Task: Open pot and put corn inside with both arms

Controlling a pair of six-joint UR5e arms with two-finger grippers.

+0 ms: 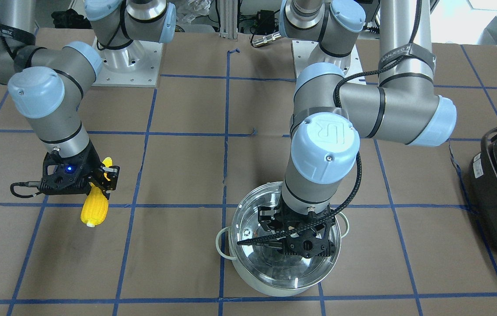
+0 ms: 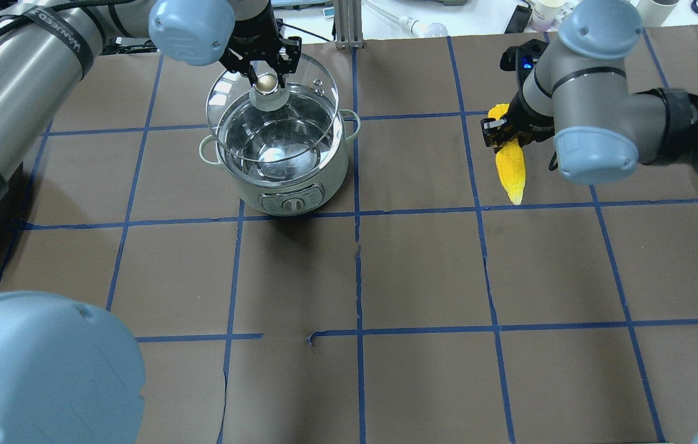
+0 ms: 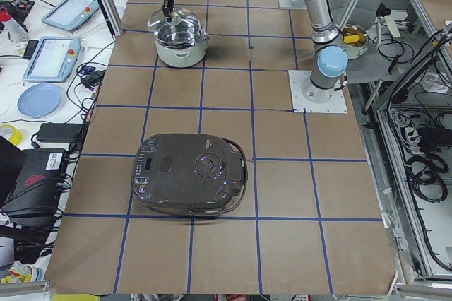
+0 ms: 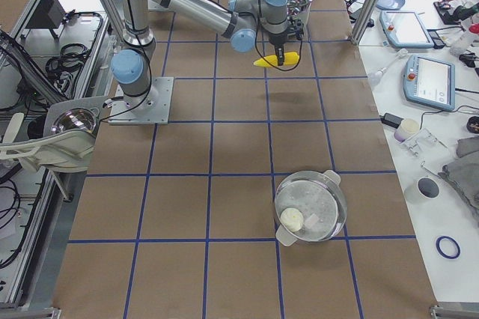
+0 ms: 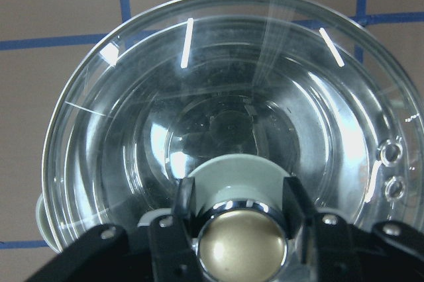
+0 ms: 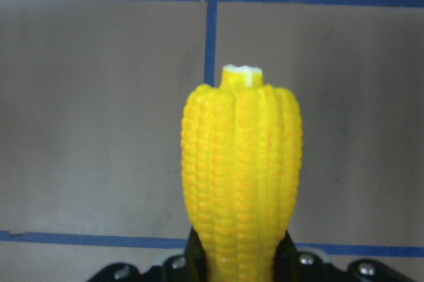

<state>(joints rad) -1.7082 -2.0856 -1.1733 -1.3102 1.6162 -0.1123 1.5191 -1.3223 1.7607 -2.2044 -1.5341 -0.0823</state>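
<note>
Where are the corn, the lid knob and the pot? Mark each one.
corn (image 2: pixel 509 166), overhead exterior view, mid-cob kernels.
lid knob (image 5: pixel 242 245), left wrist view, domed top.
pot (image 2: pixel 324 176), overhead exterior view, outer side wall.

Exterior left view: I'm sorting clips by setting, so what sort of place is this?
Probably a robotics lab: a paper-covered table gridded with blue tape, a robot arm bolted to it, and a control tablet beside it.
</note>
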